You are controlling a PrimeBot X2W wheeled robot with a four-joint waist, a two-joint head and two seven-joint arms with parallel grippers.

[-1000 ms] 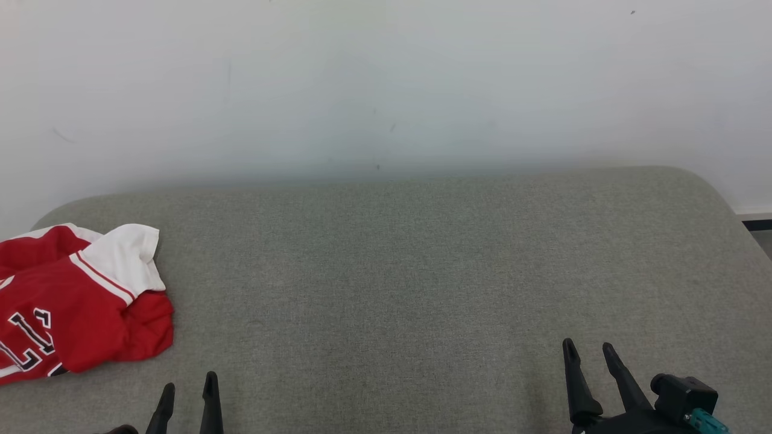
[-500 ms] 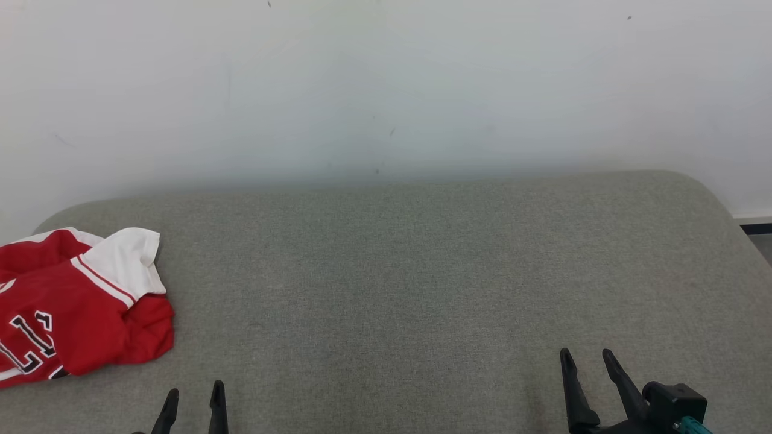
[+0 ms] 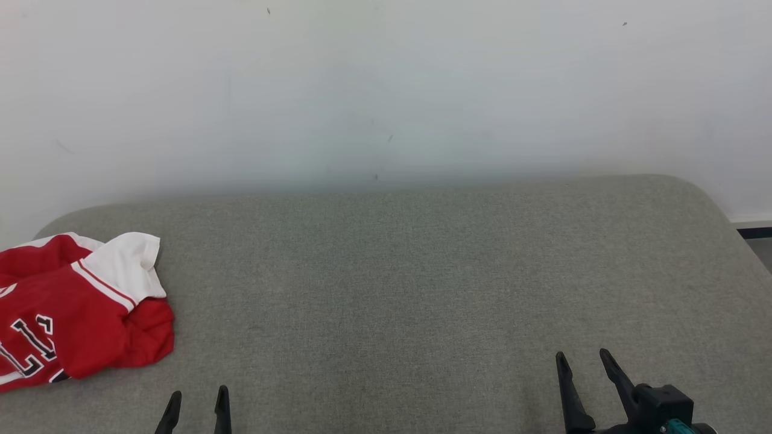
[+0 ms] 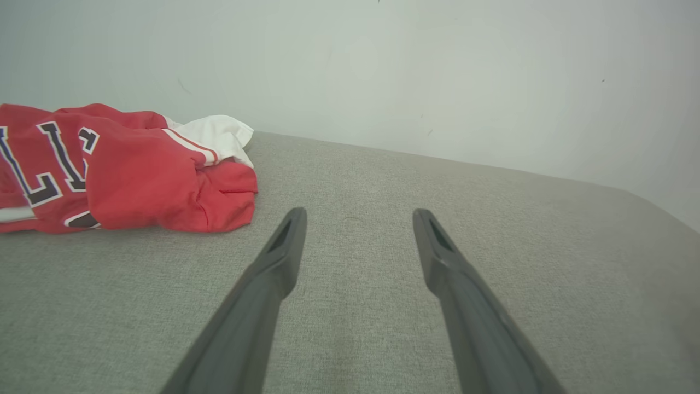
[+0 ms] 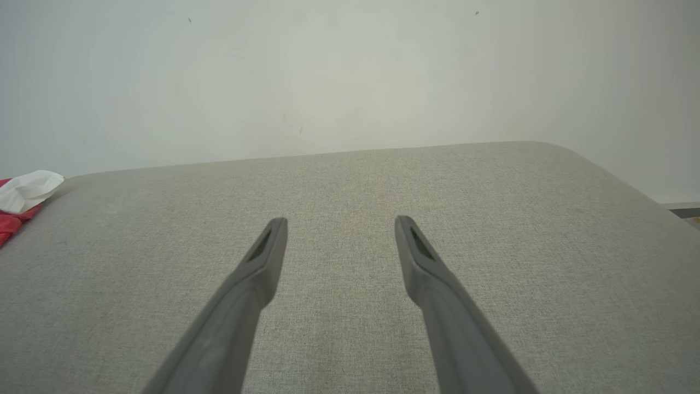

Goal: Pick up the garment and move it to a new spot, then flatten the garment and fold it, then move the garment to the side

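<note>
Grey cushion (image 3: 392, 271) under a white wall (image 3: 386, 90) | garment (image 3: 72, 313) is seen crumpled at the cushion's left end, not yet lifted | left gripper (image 3: 199, 393) is held spread and empty at the cushion's front left | right gripper (image 3: 582, 355) likewise at its front right | advice: the thick red bunch should be pinched deep, so no single layer is dragged

The garment (image 4: 142, 180) bears black letters, perhaps "LL".

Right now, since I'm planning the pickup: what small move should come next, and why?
Probably swing the open left gripper leftward to the crumpled red jersey: it lies at the grey cushion's left end, untouched, and the open right gripper sits farther away.
</note>
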